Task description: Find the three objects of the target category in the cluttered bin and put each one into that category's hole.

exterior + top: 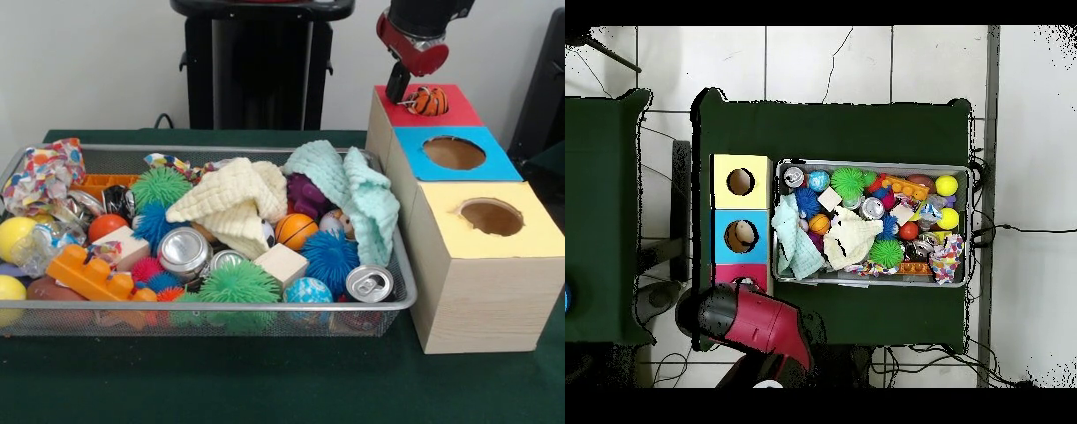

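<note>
Orange striped ball [428, 102] sits on the red box top [459, 110]; my end effector [399, 88] hangs beside it, and I cannot tell its opening.

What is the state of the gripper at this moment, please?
Gripper: cannot be told whether open or closed; it sits above the red-topped box, beside a small orange striped ball resting there.

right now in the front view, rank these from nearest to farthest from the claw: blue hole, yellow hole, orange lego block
1. The blue hole, just below the claw, in the middle box.
2. The yellow hole, one box nearer the camera.
3. The orange lego block, far across the bin at its left front.
</note>
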`<act>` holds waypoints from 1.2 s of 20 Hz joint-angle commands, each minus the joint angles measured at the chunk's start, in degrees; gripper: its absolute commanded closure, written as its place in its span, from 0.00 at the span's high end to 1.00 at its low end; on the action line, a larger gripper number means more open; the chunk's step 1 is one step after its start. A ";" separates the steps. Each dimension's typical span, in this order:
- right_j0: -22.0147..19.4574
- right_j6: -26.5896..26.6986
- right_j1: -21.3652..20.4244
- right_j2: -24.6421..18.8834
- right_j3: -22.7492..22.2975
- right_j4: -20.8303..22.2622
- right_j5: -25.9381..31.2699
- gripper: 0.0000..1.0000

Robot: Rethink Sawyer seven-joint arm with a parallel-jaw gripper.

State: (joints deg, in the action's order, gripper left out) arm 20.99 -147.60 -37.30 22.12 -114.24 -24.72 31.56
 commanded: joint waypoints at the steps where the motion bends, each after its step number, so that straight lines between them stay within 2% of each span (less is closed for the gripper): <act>1: 0.61 -16.90 4.89 -0.75 6.39 -3.85 2.50 0.00; 6: 1.18 -16.97 5.18 0.11 6.76 -4.08 3.02 0.00; 14: -0.76 -14.50 4.97 -1.61 5.07 -5.42 0.54 0.00; 19: -1.02 -14.55 6.12 -1.85 5.68 -5.76 0.38 0.00; 24: -0.99 -14.62 4.77 -1.80 5.03 -6.27 0.92 0.00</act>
State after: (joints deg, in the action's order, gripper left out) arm 22.40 -147.60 -36.00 23.79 -112.97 -26.35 32.88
